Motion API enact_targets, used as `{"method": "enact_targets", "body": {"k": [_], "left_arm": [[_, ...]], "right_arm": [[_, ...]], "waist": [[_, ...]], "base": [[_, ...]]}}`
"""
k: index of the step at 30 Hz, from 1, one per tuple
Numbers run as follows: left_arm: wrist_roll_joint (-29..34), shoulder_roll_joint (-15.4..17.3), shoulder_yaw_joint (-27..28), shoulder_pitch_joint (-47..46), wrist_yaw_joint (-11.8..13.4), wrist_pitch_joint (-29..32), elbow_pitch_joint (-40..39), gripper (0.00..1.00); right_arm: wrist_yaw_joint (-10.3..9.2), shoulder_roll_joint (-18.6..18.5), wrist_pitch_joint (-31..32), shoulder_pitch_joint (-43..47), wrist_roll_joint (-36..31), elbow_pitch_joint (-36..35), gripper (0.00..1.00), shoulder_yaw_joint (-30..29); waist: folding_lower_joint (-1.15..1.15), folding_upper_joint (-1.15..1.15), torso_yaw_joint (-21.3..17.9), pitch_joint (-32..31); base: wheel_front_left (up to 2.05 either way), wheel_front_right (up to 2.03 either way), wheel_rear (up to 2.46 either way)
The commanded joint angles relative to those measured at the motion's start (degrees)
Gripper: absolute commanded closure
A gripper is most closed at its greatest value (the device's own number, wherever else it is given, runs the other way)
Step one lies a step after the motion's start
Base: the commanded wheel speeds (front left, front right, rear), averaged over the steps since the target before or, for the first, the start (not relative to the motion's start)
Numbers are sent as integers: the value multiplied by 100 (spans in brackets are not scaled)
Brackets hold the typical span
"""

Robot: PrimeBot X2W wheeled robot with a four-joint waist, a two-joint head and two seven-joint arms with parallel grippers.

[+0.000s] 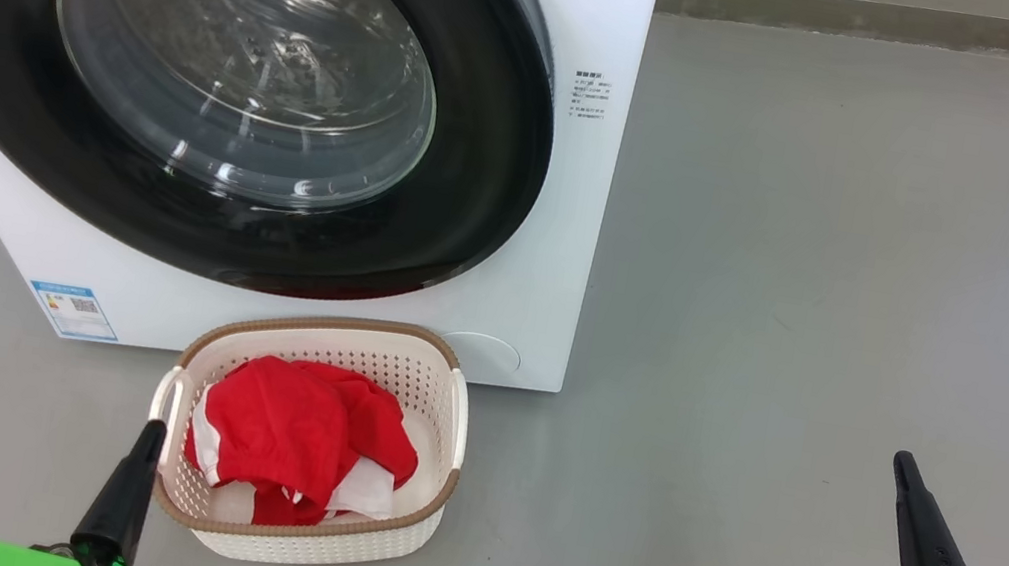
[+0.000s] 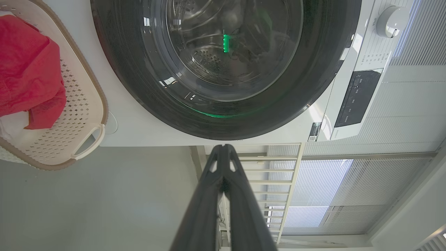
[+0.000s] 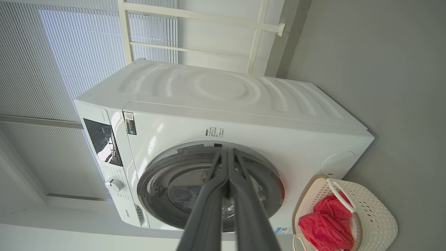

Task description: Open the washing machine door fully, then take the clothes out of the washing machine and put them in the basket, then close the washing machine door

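Red clothes [image 1: 289, 431] largely hide the basket [image 1: 320, 553] floor.

The small print [image 1: 591, 96] and blue label [image 1: 73, 311] on the washing machine [image 1: 555, 281] (both tiny) cannot be read.

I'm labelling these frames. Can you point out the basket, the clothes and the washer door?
basket [image 1: 320, 550]: head view, on its cream front wall.
clothes [image 1: 288, 436]: head view, on the red fabric's middle.
door [image 1: 485, 179]: head view, on the black rim's right side.
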Motion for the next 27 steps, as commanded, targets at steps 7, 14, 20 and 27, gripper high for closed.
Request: {"method": "enact_targets", "body": {"k": [7,14,20,27], "left_arm": [[69,51,214,-225,-40,52,-119,100],[74,48,219,-226,-40,56,-118,100],[77,45,223,-226,-40,60,-118,100],[81,42,228,-226,-40,63,-118,100]], "right_arm": [[-3,-28,35,-241,7,-141,100,74],[-3,-25,38,-241,4,-141,100,70],[-3,-24,40,-241,1,-141,100,67],[-3,-21,42,-241,-1,-141,100,65]], "waist": [[0,0,0,0],[0,0,0,0],[0,0,0,0],[0,0,0,0]], "base": [[0,0,0],[0,0,0],[0,0,0],[0,0,0]]}}
